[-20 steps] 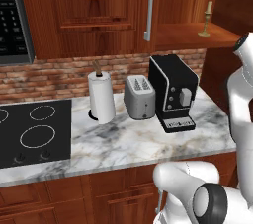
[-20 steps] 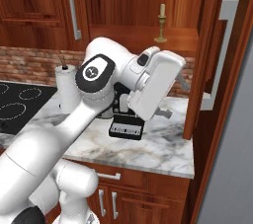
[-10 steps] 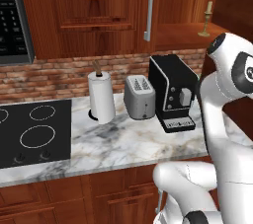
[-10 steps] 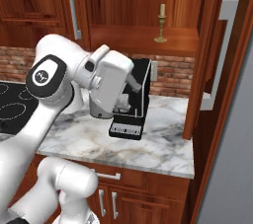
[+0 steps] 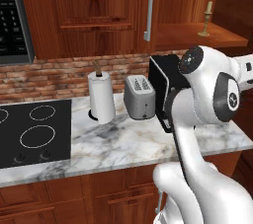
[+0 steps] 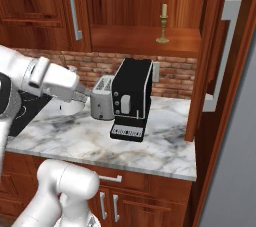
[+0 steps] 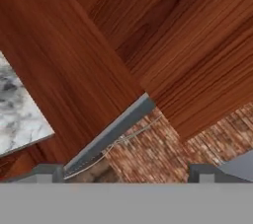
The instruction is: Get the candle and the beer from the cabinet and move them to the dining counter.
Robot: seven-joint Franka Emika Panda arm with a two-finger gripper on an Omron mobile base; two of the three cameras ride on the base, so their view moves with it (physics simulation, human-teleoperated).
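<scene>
On the cabinet (image 6: 145, 38) shelf, door swung open, candle (image 6: 163, 23) stands upright near the front edge, reachable. Beer not spotted. Tool (image 7: 126, 171) spread wide, empty, angled toward cabinet wood and brick; arm folded above the counter (image 6: 165, 148), likely lining up a reach.

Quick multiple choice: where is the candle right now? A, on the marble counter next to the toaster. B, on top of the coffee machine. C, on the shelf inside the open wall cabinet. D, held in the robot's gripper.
C: the candle stands upright in its brass holder on the wooden shelf of the open cabinet, above the coffee machine and apart from the arm.
</scene>
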